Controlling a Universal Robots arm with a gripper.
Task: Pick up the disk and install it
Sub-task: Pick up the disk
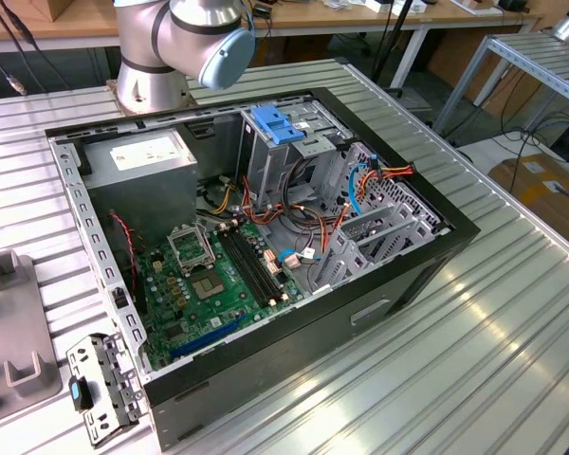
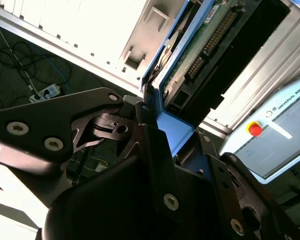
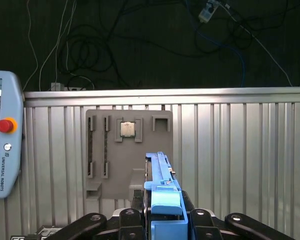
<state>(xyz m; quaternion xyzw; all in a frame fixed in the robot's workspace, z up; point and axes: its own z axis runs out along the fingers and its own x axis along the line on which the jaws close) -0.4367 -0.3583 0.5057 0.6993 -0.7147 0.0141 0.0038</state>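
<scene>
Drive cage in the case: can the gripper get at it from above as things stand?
Probably yes: the case lies open and nothing hangs over the drive cage, though a blue clip sits on it and orange cables crowd its side. The gripper is shut on the disk.

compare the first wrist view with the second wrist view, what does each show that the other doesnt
First wrist view: the disk seen edge-on, and a square chip seated in a grey fixture plate on the table.

Second wrist view: the disk's underside, with its green circuit board and a row of connector pins.

In both wrist views: the gripper shut on the disk, the teach pendant with its red button, and the ribbed metal table.
</scene>
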